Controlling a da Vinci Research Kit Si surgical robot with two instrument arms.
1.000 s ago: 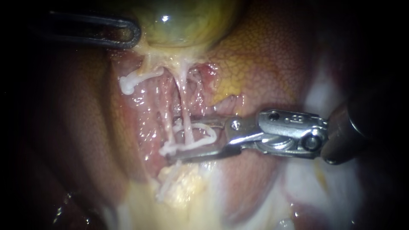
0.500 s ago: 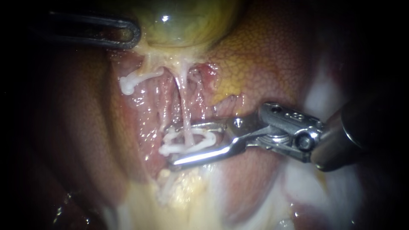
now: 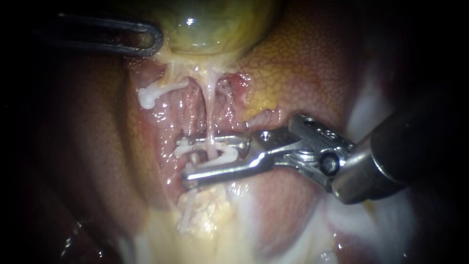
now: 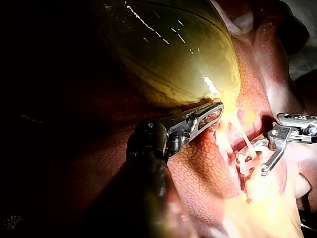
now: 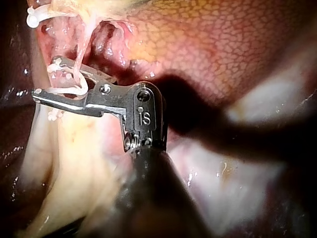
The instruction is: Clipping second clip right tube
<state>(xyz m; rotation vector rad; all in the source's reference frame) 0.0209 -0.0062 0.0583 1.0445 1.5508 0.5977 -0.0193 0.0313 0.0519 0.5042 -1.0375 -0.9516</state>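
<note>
Jaws of our right instrument [image 3: 191, 160] are standing slightly apart, gripping a white clip [image 3: 225, 157] from both sides, and we are straddling the right tube [image 3: 209, 112] with it. That tube is running down from the gallbladder [image 3: 210, 29], crossing the jaws roughly at right angles. It seems to be sitting deep in the clip, though glare is blurring this. Our shaft is reaching in from the right, across the liver [image 3: 303, 73]. Our left instrument [image 3: 149, 39] is holding up tissue at the gallbladder's lower end.

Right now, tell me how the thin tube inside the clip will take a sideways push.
The tube looks thin, pale and stretched taut below the gallbladder, so it probably bends sideways easily. Its wet sheen suggests it is slippery. Being so slender, it may tear if the clip drags.
</note>
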